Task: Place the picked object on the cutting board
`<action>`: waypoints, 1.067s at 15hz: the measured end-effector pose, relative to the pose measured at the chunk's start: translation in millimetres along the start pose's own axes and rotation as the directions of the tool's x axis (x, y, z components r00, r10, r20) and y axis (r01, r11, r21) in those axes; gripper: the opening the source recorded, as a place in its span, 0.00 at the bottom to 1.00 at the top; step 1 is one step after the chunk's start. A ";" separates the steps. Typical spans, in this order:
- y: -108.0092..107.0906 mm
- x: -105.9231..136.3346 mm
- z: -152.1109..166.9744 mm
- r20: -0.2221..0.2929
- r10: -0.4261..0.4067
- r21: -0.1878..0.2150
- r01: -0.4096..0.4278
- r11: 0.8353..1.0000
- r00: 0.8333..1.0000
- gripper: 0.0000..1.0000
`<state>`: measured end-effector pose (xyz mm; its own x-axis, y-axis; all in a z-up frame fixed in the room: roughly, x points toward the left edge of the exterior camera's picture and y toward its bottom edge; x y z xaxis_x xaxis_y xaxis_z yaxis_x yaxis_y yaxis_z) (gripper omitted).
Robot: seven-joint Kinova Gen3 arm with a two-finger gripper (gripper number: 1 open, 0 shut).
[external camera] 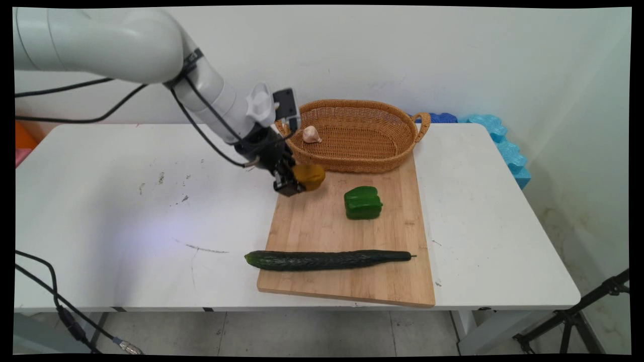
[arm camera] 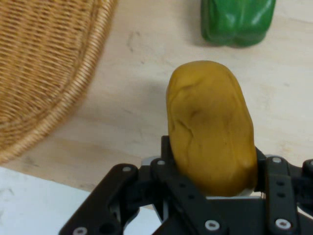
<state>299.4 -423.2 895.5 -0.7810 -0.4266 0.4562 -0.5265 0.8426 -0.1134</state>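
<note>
Over the cutting board's (external camera: pixel 322 226) far left corner, gripper (external camera: pixel 297 185) clamped on a yellow-brown potato (external camera: pixel 309 176), just beside the wicker basket (external camera: pixel 372 151). Garlic bulb (external camera: pixel 311 134) inside basket. Green pepper (external camera: pixel 363 202) mid-board; cucumber (external camera: pixel 327 259) along near edge.

Potato gripped in the jaws

The yellow-brown potato (arm camera: pixel 211 129) sits clamped between the jaws above the wooden board (arm camera: pixel 132 112); wicker basket (arm camera: pixel 44 63) at ten o'clock, green pepper (arm camera: pixel 238 20) at twelve.

Arm (external camera: pixel 151 55) reaches in from upper left, angled down, gripper (external camera: pixel 297 183) low w/ fingers clamped.
</note>
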 end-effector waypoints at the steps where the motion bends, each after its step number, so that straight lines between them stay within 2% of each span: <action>1: 2.5 -4.6 5.8 0.005 -0.003 -0.007 0.003 1.000 1.000 0.00; 14: 10.9 -27.7 66.7 0.013 -0.017 -0.046 0.017 0.999 1.000 0.00; 15: 11.3 -28.1 69.8 0.012 -0.016 -0.048 0.017 0.999 1.000 1.00; 16: 11.6 -28.6 73.1 0.011 -0.014 -0.051 0.015 0.999 1.000 1.00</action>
<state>291.1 -425.2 816.6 -0.7772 -0.4420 0.4479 -0.5200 0.8519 -0.0616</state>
